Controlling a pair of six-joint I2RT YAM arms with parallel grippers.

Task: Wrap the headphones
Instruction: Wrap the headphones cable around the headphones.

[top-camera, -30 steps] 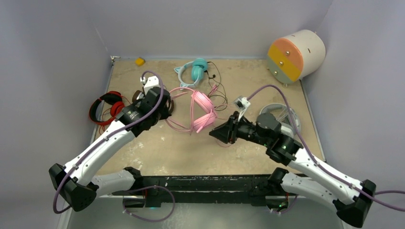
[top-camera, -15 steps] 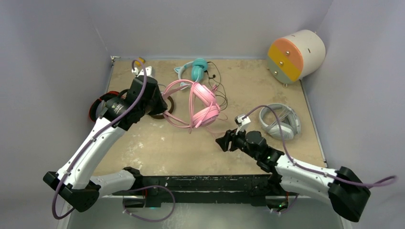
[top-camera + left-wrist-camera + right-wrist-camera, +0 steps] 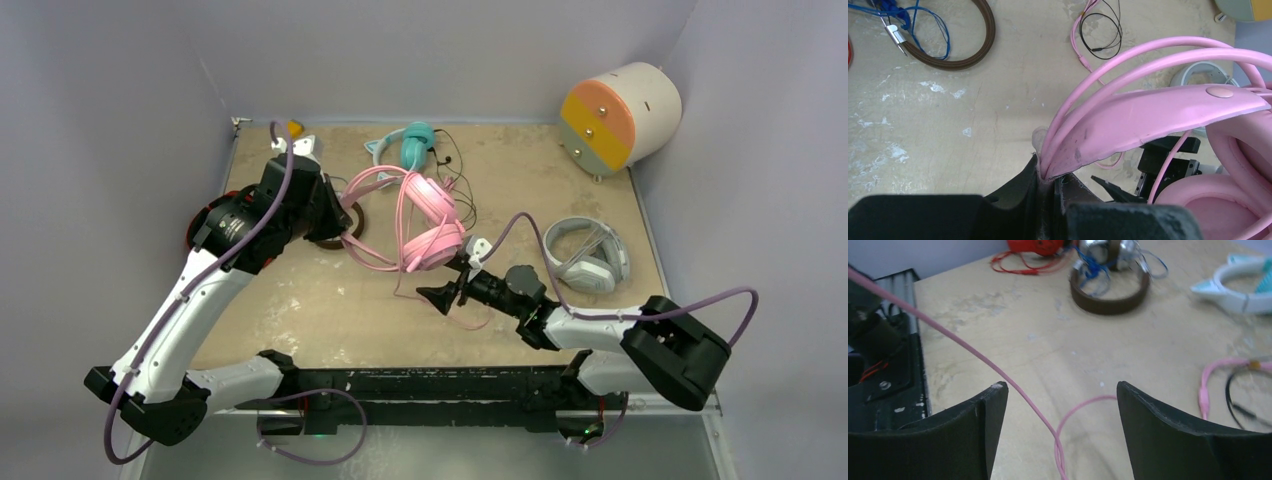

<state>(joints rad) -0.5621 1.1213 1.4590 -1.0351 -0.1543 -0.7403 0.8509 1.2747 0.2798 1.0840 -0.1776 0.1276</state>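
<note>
My left gripper (image 3: 1048, 175) is shut on the band end of the pink headphones (image 3: 1158, 115), holding them above the table (image 3: 300, 300). In the top view the pink headphones (image 3: 432, 225) hang right of that left gripper (image 3: 335, 203). Their thin pink cable (image 3: 1013, 385) trails down through the gap of my open right gripper (image 3: 1062, 390) and loops on the table. That right gripper (image 3: 430, 298) sits low, in front of the pink cups. Grey-white headphones (image 3: 585, 255) lie at the right. Brown headphones (image 3: 960, 55) with a blue cord (image 3: 903, 15) lie under my left arm.
Teal cat-ear headphones (image 3: 405, 148) with a black cable lie at the back. Red headphones (image 3: 205, 225) sit at the left edge. A cylinder with an orange, yellow and green face (image 3: 618, 118) stands at the back right. A small yellow thing (image 3: 293, 127) is in the back left corner.
My left gripper has lifted the pink headphones higher. My right gripper has opened and moved down toward the table.
</note>
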